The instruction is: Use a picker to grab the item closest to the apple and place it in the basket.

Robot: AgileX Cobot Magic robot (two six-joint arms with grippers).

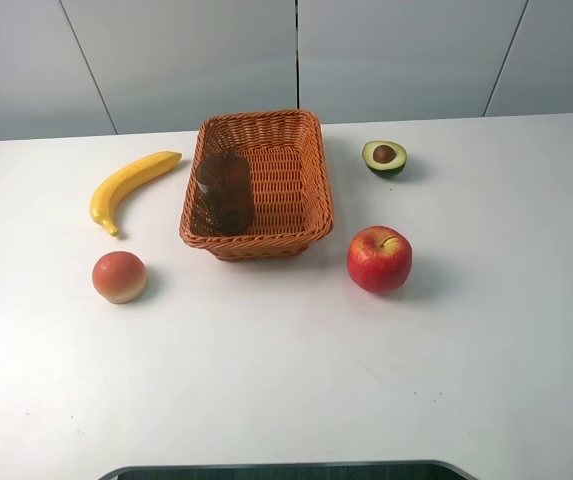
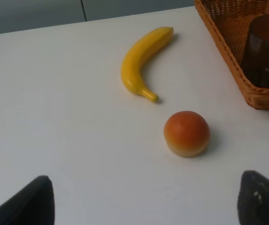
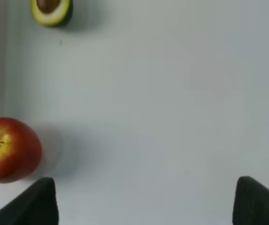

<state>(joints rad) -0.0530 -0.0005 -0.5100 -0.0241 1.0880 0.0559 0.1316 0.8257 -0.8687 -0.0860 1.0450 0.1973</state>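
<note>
Avocado half [image 1: 384, 157] lies on the table [image 1: 486, 330] at twelve o'clock from the apple [image 1: 379, 259], three o'clock from the basket [image 1: 266, 245], apart from both; left pincer [image 2: 143, 199] and right pincer [image 3: 144, 199] spread, empty.

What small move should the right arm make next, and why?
Probably advance the open right gripper toward the avocado half. It lies nearer the apple than the peach or the banana, it sits on the table outside the basket, and the gripper holds nothing.
</note>
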